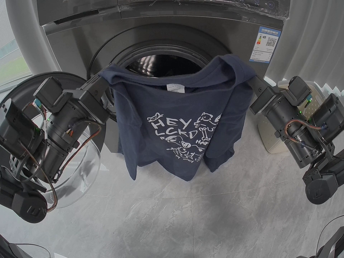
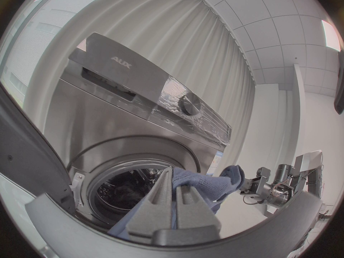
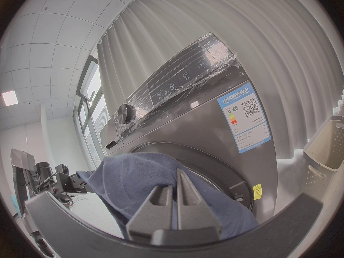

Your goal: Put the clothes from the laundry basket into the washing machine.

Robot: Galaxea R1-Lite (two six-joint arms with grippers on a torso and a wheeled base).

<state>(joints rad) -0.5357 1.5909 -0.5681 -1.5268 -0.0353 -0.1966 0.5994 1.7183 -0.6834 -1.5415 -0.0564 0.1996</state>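
One big grey front-load washing machine [image 1: 71, 43] fills the far middle. It stands on pale marbled floor [image 1: 215, 212] tiles, w/ a white curtain [image 1: 315, 36] behind it at right. Its round door [image 1: 86, 165] is swung fully open to the left, glass bowl bulging toward the near side. The drum opening [image 1: 163, 65] is dark; can't tell what's in it.

Next in size is a navy T-shirt [image 1: 172, 126] w/ white cartoon print. It's stretched wide btwn both arms, right in front of the drum opening and wholly outside the drum. Its collar edge covers the lower part of the opening, and the hem hangs free above the floor.

A beige perforated laundry basket [image 1: 268, 140] sits on the floor right of the machine, near its front corner, partly behind the right arm. Its contents can't be seen.

The left pincer [image 2: 175, 183] is pressed together on the shirt's left shoulder, blue cloth squeezed btwn its foam fingers. The right pincer [image 3: 173, 183] likewise pinches the right shoulder, w/ fabric bunched over its tips. Both sit at approx the same height, well apart.

Smaller bits: a blue-and-white sticker [image 1: 265, 44] on the machine's upper right front, and a round knob [image 2: 190, 104] mid control panel, under plastic film.
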